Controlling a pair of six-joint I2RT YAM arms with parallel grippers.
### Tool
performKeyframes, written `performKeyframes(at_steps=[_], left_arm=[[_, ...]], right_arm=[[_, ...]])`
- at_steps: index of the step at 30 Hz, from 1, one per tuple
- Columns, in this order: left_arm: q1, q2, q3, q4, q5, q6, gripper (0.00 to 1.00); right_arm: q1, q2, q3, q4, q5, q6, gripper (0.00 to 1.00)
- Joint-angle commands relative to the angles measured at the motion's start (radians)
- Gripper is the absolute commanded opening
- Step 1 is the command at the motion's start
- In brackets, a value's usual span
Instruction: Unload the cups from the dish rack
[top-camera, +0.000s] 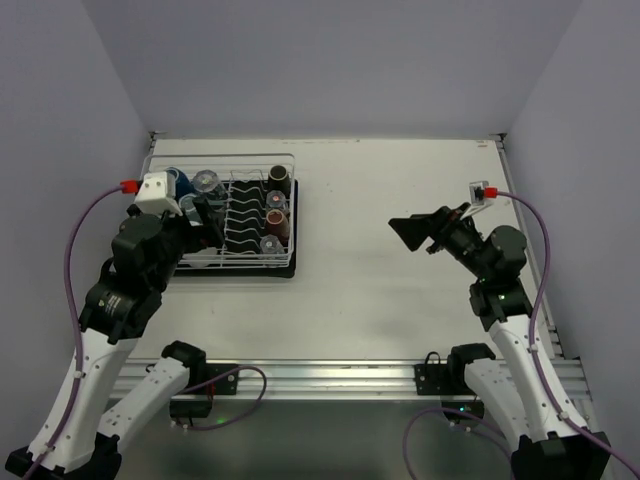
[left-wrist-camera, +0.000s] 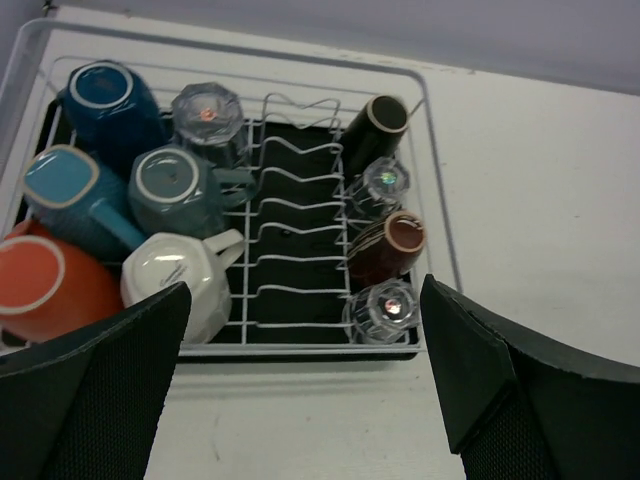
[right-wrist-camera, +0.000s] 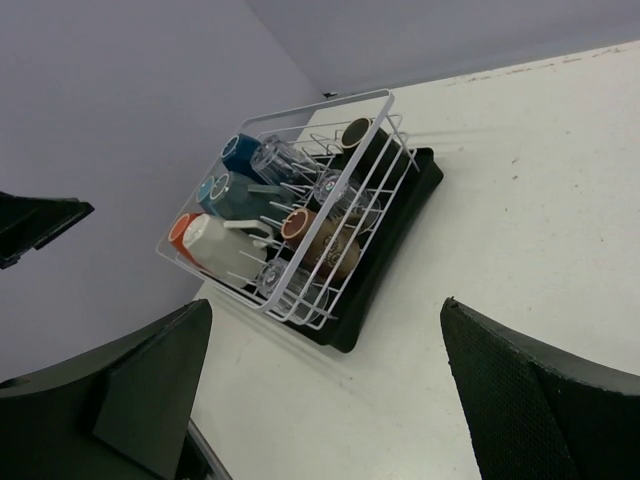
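Observation:
The white wire dish rack (left-wrist-camera: 432, 150) on its black tray holds several cups. On its left are a dark blue mug (left-wrist-camera: 105, 100), a light blue mug (left-wrist-camera: 65, 185), a grey mug (left-wrist-camera: 175, 190), an orange mug (left-wrist-camera: 40, 285), a cream mug (left-wrist-camera: 180, 275) and a glass tumbler (left-wrist-camera: 207, 115). Its right row holds a dark cup (left-wrist-camera: 375, 125), a glass (left-wrist-camera: 380, 185), a brown cup (left-wrist-camera: 395, 240) and a glass (left-wrist-camera: 385, 305). My left gripper (left-wrist-camera: 306, 300) is open and empty above the rack's near edge (top-camera: 208, 222). My right gripper (top-camera: 425, 228) is open and empty, far right of the rack (right-wrist-camera: 330, 105).
The rack (top-camera: 293, 215) stands at the table's far left. Its middle prong rows (left-wrist-camera: 295, 230) are bare. White table surface (top-camera: 380, 190) lies between the rack and my right arm. Grey walls close in the table at the back and both sides.

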Motion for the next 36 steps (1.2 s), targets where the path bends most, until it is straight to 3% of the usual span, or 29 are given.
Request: performKeyframes(at_steps=[1,12,23,26,36], left_arm=[[-0.006,0.023,0.039,-0.187,-0.198,-0.043,1.00],[-0.006,0.156,-0.004,-0.219,-0.362,-0.291,1.00],[-0.004,0.270,-0.058,-0.120,-0.502,-0.407,1.00],[0.002,0.314,-0.085,-0.025,-0.550,-0.405,1.00],[0.103,0.391,-0.121,0.092,-0.496,-0.417,1.00]], right_arm=[[0.008,0.008,-0.001,0.021,0.016,-0.016,0.99],[0.030,0.043,0.014,-0.010,0.027,-0.037,0.99],[0.053,0.081,0.027,-0.016,0.016,-0.043,0.99],[0.061,0.092,0.027,-0.011,0.007,-0.045,0.99],[0.081,0.107,0.033,-0.013,-0.001,-0.057,0.98]])
